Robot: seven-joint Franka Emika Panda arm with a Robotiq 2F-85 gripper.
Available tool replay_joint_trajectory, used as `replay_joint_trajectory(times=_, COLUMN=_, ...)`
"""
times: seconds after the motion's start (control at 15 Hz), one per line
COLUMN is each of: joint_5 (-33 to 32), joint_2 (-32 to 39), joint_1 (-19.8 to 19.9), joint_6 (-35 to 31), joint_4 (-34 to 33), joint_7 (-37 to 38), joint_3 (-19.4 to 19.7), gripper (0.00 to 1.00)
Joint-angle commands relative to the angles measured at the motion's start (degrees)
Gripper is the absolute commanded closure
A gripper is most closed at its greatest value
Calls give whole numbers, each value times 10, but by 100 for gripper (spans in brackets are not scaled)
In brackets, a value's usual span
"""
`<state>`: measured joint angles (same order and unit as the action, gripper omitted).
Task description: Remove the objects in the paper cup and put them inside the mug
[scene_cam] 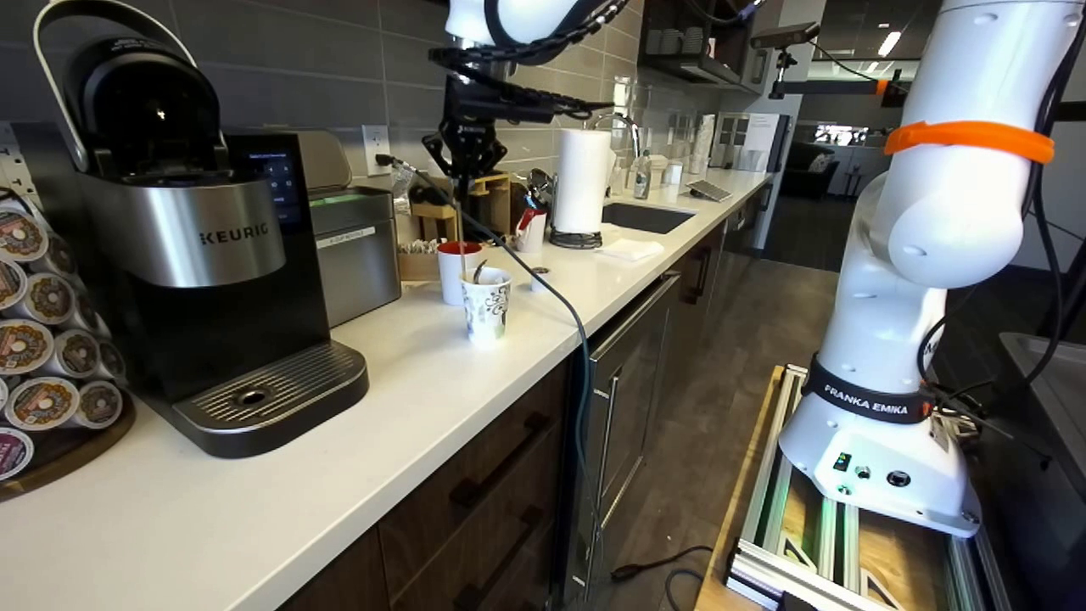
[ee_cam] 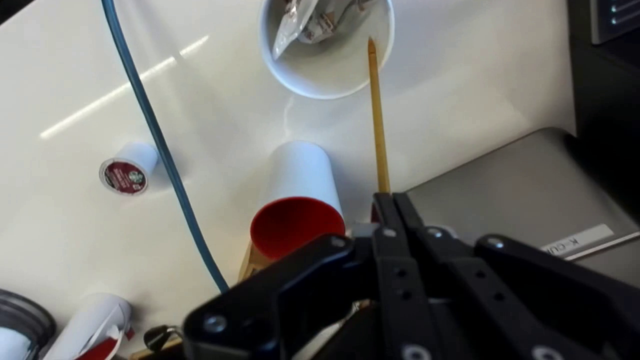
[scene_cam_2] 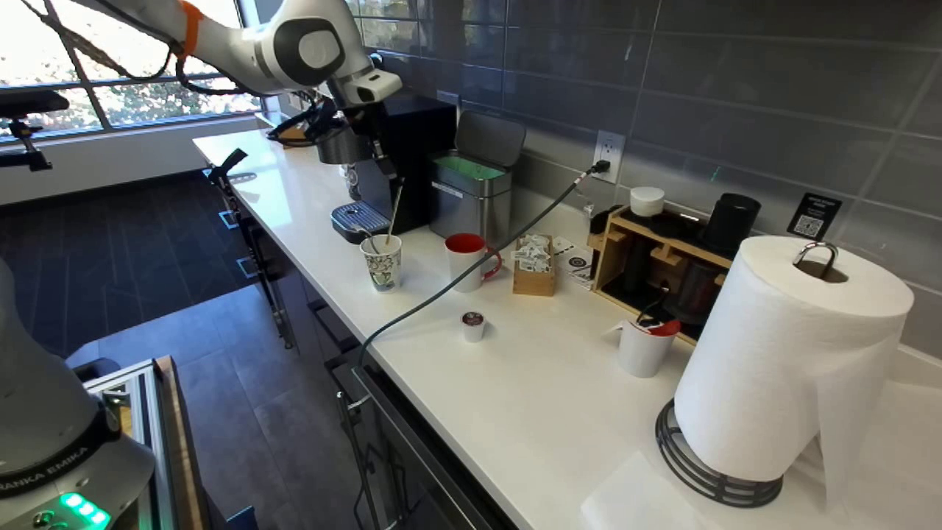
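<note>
The paper cup is white and handleless with a dark print, on the counter in both exterior views [scene_cam: 487, 312] [scene_cam_2: 382, 268]; the wrist view shows its inside [ee_cam: 325, 75]. It holds wrapped packets [ee_cam: 318, 27] and what looks like a spoon [scene_cam_2: 368, 239]. The mug, white with red inside and a red handle, stands beside it [scene_cam: 451, 282] [scene_cam_2: 464, 265] [ee_cam: 301, 167]. My gripper [scene_cam: 463, 176] [scene_cam_2: 395, 175] [ee_cam: 391, 196] is above the paper cup, shut on a thin wooden stick [scene_cam: 462, 225] [scene_cam_2: 395, 210] [ee_cam: 378, 120]. The stick's lower tip is inside the paper cup's rim.
A blue cable [scene_cam_2: 471, 269] [ee_cam: 150, 112] crosses the counter near the mug. A coffee pod [scene_cam_2: 473, 327], a box of packets [scene_cam_2: 533, 282], a steel bin [scene_cam_2: 471, 202], a coffee maker [scene_cam: 233, 233], a red-lined cup [scene_cam_2: 642, 352] and a paper towel roll [scene_cam_2: 780, 368] stand around.
</note>
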<state>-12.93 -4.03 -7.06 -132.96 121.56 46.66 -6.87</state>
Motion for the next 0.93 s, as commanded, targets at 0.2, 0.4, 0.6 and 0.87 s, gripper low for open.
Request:
replay_joint_trajectory(times=0.2, joint_5=-88, joint_2=-38, joint_1=29, joint_6=-28, joint_4=-16, joint_7=21, joint_3=-15, gripper=99)
replay_joint_trajectory(times=0.4, joint_5=-154, joint_2=-12, joint_1=47, joint_6=-67, joint_4=-34, joint_7=81, joint_3=-20, gripper=99)
replay_joint_trajectory(times=0.6, joint_5=-219, joint_2=29, joint_1=55, joint_6=-81, joint_4=-62, joint_7=147, joint_3=-16, gripper=99)
replay_joint_trajectory(times=0.87, joint_5=-283, joint_2=86, joint_1=41, joint_6=-57, joint_4=-103, joint_7=209, joint_3=4, gripper=99)
